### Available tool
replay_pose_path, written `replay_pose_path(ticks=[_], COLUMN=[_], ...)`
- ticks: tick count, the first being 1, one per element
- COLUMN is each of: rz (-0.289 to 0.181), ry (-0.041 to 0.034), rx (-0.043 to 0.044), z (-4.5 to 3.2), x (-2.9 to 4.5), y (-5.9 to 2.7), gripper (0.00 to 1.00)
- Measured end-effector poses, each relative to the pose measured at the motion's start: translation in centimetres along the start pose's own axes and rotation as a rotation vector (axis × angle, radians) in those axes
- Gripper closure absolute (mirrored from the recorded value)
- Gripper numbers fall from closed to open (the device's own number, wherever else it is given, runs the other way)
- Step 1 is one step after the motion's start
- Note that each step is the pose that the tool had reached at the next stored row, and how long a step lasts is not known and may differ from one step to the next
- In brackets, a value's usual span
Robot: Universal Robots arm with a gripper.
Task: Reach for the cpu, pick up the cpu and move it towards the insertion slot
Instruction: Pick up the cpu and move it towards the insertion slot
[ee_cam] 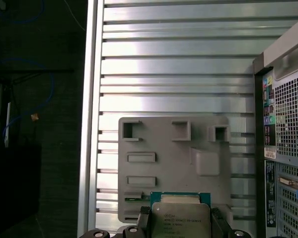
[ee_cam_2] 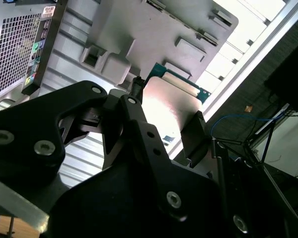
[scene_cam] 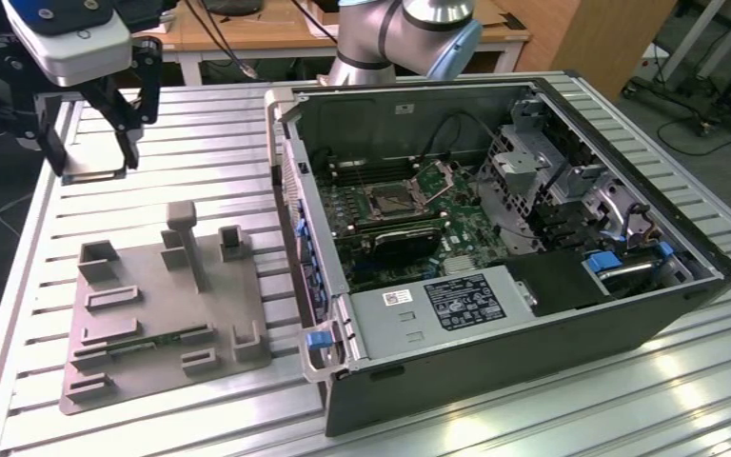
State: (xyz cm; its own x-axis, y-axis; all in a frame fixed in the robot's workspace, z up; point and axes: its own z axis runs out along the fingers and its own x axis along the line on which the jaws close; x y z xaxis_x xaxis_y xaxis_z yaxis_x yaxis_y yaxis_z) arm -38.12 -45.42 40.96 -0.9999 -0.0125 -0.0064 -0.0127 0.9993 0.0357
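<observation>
My gripper [scene_cam: 94, 166] hangs high over the table's far corner at the exterior view's left, above and beyond the grey tray [scene_cam: 149, 305]. It is shut on the cpu [scene_cam: 96, 175], a thin square chip held by two opposite edges. In both wrist views the cpu [ee_cam: 181, 212] [ee_cam_2: 171, 99] shows its silvery top and a green rim, clamped between the black fingers [ee_cam: 143, 219] [ee_cam_2: 196, 130]. The insertion slot [scene_cam: 391, 198] is a square metal-framed socket with its flap [scene_cam: 444, 175] raised, on the motherboard inside the open computer case, well off to the exterior view's right of the gripper.
The open case [scene_cam: 505, 238] stands on the ribbed metal table [scene_cam: 213, 124]; its wall [scene_cam: 292, 209] rises between the tray and the motherboard. A green strip [scene_cam: 149, 344] lies in the tray. The arm's base [scene_cam: 398, 38] stands behind the case. The table edge [ee_cam: 92, 124] borders dark floor.
</observation>
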Motion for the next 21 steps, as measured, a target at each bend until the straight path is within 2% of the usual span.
replay_pose_path(ticks=[21], rz=[0.000], ry=[0.0000], rx=[0.0000], z=[0.01], x=[-0.74], y=[-0.01], gripper=[0.45])
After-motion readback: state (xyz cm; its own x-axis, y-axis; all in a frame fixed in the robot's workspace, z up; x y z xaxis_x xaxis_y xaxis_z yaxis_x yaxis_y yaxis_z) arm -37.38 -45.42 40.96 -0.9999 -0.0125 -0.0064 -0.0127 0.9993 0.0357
